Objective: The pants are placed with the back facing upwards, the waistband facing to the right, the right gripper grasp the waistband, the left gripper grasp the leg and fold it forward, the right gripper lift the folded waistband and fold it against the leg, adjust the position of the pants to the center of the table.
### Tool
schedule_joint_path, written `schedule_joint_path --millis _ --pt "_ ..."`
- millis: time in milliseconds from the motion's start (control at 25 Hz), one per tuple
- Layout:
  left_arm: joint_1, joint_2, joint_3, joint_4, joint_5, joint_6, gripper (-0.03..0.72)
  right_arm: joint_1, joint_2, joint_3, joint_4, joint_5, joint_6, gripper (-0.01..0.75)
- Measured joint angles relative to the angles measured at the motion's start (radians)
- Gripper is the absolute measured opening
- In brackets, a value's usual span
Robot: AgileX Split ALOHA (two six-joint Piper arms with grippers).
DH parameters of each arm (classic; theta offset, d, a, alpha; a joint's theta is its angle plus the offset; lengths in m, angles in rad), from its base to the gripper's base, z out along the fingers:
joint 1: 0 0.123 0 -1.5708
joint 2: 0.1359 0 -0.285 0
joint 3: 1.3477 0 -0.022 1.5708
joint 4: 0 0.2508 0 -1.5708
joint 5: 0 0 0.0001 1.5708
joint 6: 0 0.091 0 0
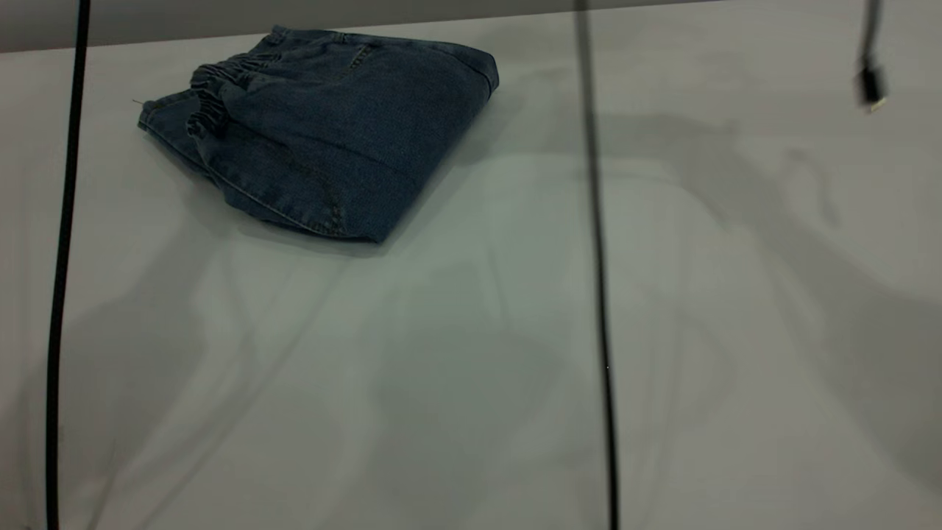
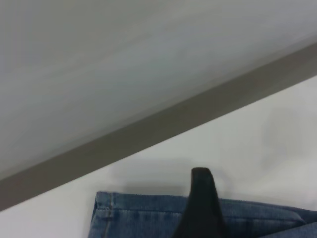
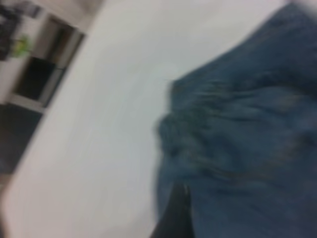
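The pants [image 1: 324,132] lie folded into a compact denim bundle on the white tabletop [image 1: 515,353], at its far left part near the back edge, the gathered waistband [image 1: 221,96] turned to the left. In the left wrist view a black finger of the left gripper [image 2: 200,208] stands over a stitched denim edge; whether that gripper is apart or together cannot be told. The right gripper [image 3: 174,218] shows only a dark tip beside the gathered denim, its state likewise unclear.

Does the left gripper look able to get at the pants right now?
Probably yes. The left gripper hangs high over the folded pants at the table's far edge, with nothing between them.
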Motion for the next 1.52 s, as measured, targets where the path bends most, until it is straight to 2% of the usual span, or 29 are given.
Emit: schedule_joint_path --millis 320,520,720,840,1080,1280,1520 --pt "-0.001 0.001 0.176 -0.001 -0.001 0.002 0.507 -0.155 -0.269 -0.001 -0.515 0.142 0.271 0.591" --pt "-0.042 -0.013 0.314 0.002 -0.001 0.089 0.507 -0.211 -0.453 -0.002 -0.679 0.24 0.36 0.591" --pt "-0.092 -0.065 0.478 0.098 -0.003 0.18 0.507 -0.259 -0.588 -0.002 -0.687 0.253 0.364 0.591" --pt "-0.093 -0.074 0.585 0.184 -0.005 0.184 0.507 -0.271 -0.63 -0.001 -0.687 0.254 0.367 0.591" --pt "-0.089 -0.073 0.782 0.184 -0.009 0.322 0.507 -0.27 -0.636 0.0 -0.681 0.255 0.367 0.591" --pt "-0.089 -0.073 0.825 0.18 -0.008 0.42 0.507 -0.27 -0.636 0.0 -0.675 0.254 0.371 0.591" --pt "-0.089 -0.066 0.825 0.135 0.001 0.426 0.507 -0.27 -0.636 0.0 -0.665 0.253 0.371 0.589"
